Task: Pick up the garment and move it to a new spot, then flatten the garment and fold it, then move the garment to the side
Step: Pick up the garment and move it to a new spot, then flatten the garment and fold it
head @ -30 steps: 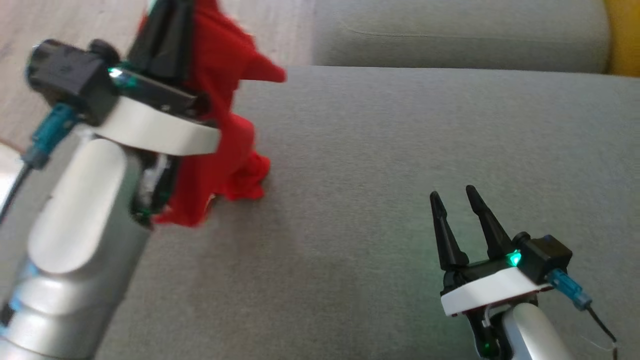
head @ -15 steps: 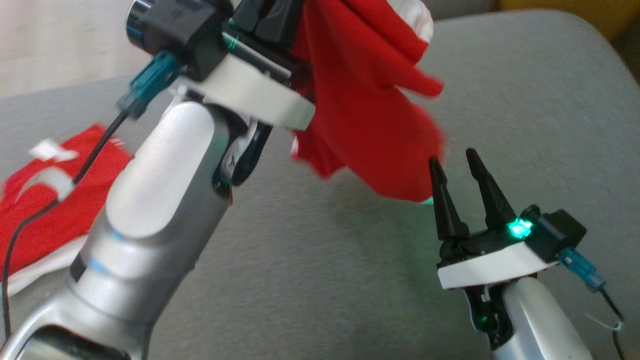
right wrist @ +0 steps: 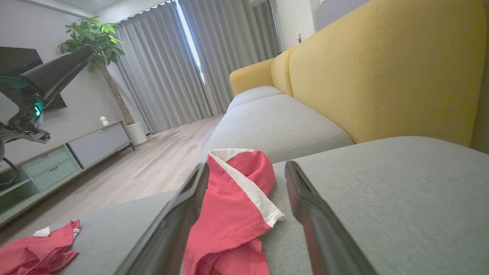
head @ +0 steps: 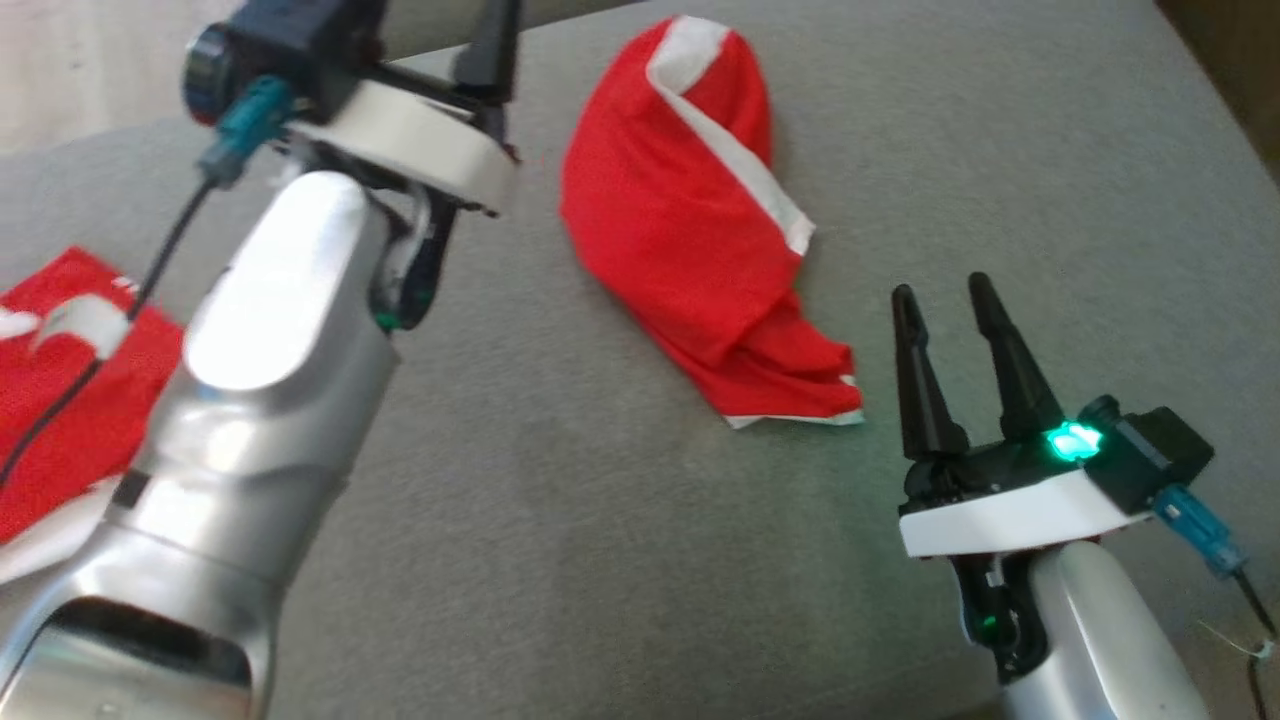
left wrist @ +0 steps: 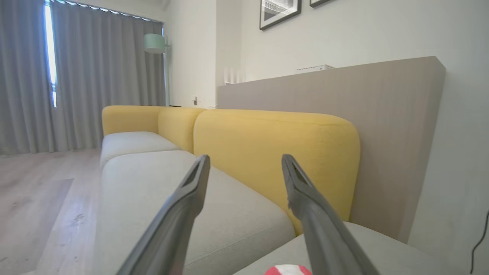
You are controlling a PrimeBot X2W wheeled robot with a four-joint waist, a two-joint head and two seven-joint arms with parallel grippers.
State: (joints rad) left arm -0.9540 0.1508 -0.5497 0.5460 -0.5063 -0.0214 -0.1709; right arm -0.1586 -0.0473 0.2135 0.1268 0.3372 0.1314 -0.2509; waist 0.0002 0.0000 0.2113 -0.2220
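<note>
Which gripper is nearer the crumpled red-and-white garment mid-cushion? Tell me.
Right, likely. The right gripper sits open beside the garment, at its near corner, low over the grey cushion. The left gripper hangs open, raised off its left side.

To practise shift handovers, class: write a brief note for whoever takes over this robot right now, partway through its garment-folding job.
Left gripper: open, empty, raised over the sofa cushion.
Right gripper: open, empty, near the garment's closer end.
Garment: bunched on the cushion, unheld; a second red cloth lies at far left.
Done: the move to a new spot, seemingly.
Left: flatten, fold, move aside.
</note>
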